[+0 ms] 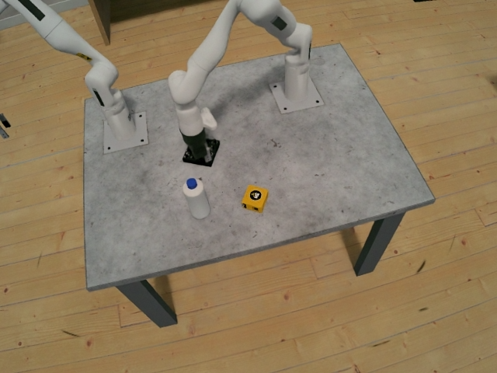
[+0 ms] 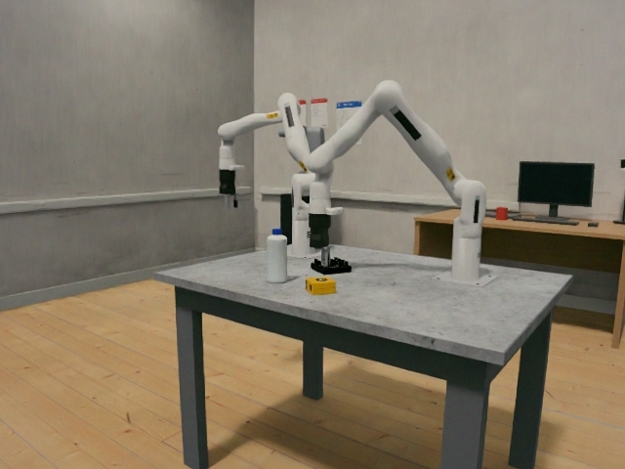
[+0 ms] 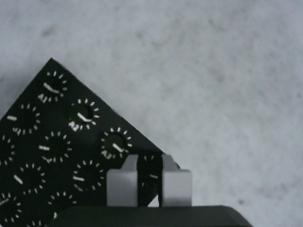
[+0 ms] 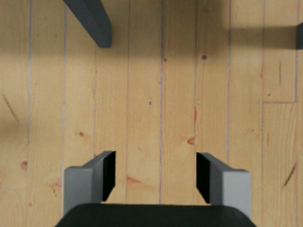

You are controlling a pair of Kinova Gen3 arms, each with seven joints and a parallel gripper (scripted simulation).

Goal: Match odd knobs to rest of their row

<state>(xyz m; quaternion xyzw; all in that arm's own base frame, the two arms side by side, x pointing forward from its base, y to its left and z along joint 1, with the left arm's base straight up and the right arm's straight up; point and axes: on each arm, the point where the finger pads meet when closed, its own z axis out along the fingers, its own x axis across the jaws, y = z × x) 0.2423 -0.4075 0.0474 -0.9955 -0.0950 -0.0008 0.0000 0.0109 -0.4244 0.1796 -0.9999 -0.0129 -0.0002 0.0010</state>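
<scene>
The black knob box (image 1: 215,148) (image 2: 343,267) (image 3: 56,65) lies flat on the table and shows turned in the left wrist view. My left gripper (image 1: 203,157) (image 2: 325,261) (image 3: 150,172) points down over its corner, shut on knob A4 (image 3: 152,176), whose dial the fingers partly hide. A4's white line is nearly level in that view. The lines of A1 (image 3: 51,88), A2 (image 3: 84,116) and A3 (image 3: 117,148) slope more steeply down to the right. Lower rows are partly cut off or hidden. My right gripper (image 2: 230,202) (image 4: 155,168) is open and empty, high above the floor beyond the table.
A white bottle (image 1: 198,202) (image 2: 276,257) with a blue cap and a yellow box (image 1: 255,198) (image 2: 320,285) stand near the knob box on the grey table (image 1: 321,160) (image 2: 413,303). A desk (image 2: 585,230) with a monitor (image 2: 556,184) stands behind.
</scene>
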